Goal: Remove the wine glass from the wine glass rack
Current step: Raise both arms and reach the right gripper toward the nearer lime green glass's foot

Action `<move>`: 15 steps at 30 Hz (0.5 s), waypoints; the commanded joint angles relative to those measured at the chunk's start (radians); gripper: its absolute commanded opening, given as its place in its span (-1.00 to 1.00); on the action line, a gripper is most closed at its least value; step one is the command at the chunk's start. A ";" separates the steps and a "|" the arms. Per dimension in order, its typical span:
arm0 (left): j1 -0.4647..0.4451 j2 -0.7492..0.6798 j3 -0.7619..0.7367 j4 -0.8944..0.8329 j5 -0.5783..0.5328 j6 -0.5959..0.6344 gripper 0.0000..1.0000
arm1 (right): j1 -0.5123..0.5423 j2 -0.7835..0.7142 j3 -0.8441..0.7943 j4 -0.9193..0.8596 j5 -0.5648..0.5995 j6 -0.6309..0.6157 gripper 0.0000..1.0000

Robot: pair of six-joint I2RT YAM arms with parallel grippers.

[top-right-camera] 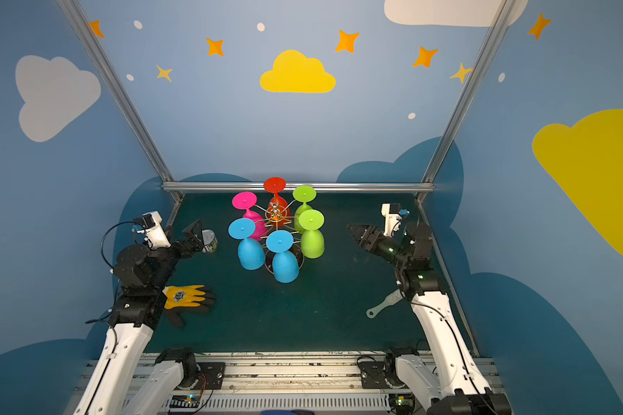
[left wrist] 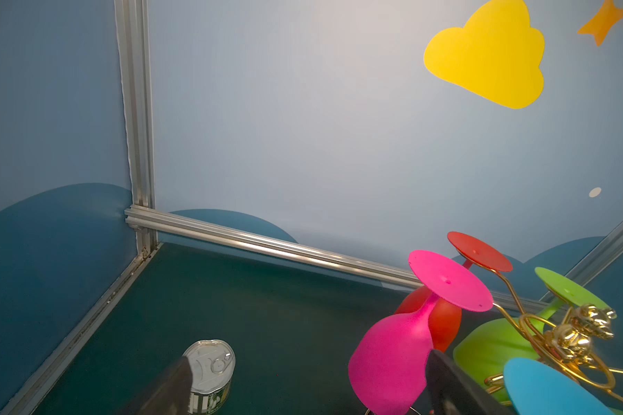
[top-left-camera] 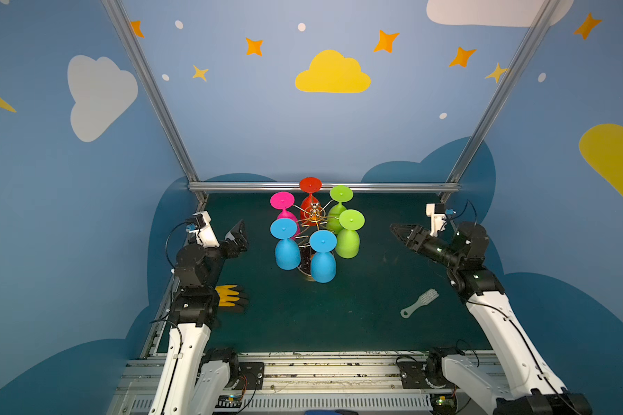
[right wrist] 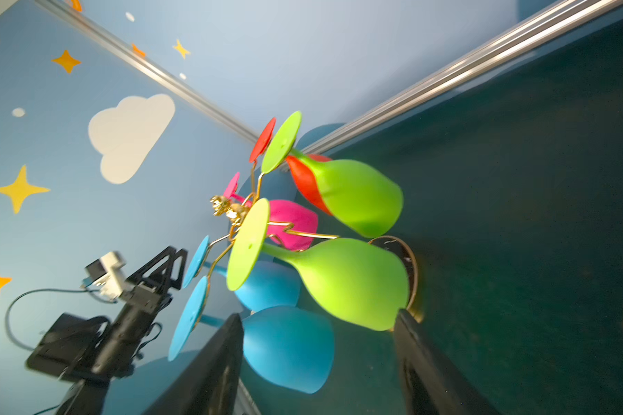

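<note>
- dark green tabletop, blue walls with cloud and star cutouts.
- wine glass rack stands mid-table, six wine glasses hanging upside down.
- left gripper and right gripper: fingers spread, empty, either side.

Six glasses hang upside down all round the rack, their bowls crowding it on every side. Seen from the rack, bare mat lies open at 3 and 6 o'clock. A can stands at 9, a glove lies at 8, and a brush lies at 4.
</note>
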 commanded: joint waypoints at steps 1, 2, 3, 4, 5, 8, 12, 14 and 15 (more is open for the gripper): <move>0.012 -0.015 -0.006 -0.019 0.049 -0.024 0.99 | 0.061 0.042 0.060 0.008 -0.061 0.068 0.29; 0.015 -0.018 -0.007 -0.015 0.060 -0.029 0.99 | 0.076 0.056 0.063 0.036 -0.062 0.085 0.25; 0.020 -0.021 -0.010 -0.012 0.066 -0.036 0.99 | 0.090 0.069 0.066 0.056 -0.056 0.094 0.23; 0.022 -0.023 -0.013 -0.010 0.067 -0.045 0.99 | 0.099 0.080 0.073 0.059 -0.053 0.098 0.23; 0.024 -0.025 -0.016 -0.009 0.068 -0.055 0.99 | 0.108 0.092 0.082 0.059 -0.049 0.100 0.23; 0.025 -0.031 -0.024 -0.006 0.069 -0.067 0.99 | 0.127 0.121 0.104 0.048 -0.028 0.093 0.22; 0.029 -0.033 -0.025 -0.005 0.062 -0.067 1.00 | 0.141 0.158 0.130 0.071 -0.020 0.104 0.20; 0.034 -0.033 -0.026 -0.003 0.062 -0.071 0.99 | 0.153 0.187 0.140 0.117 -0.019 0.130 0.13; 0.036 -0.033 -0.028 -0.002 0.062 -0.073 0.99 | 0.158 0.201 0.145 0.130 -0.021 0.140 0.11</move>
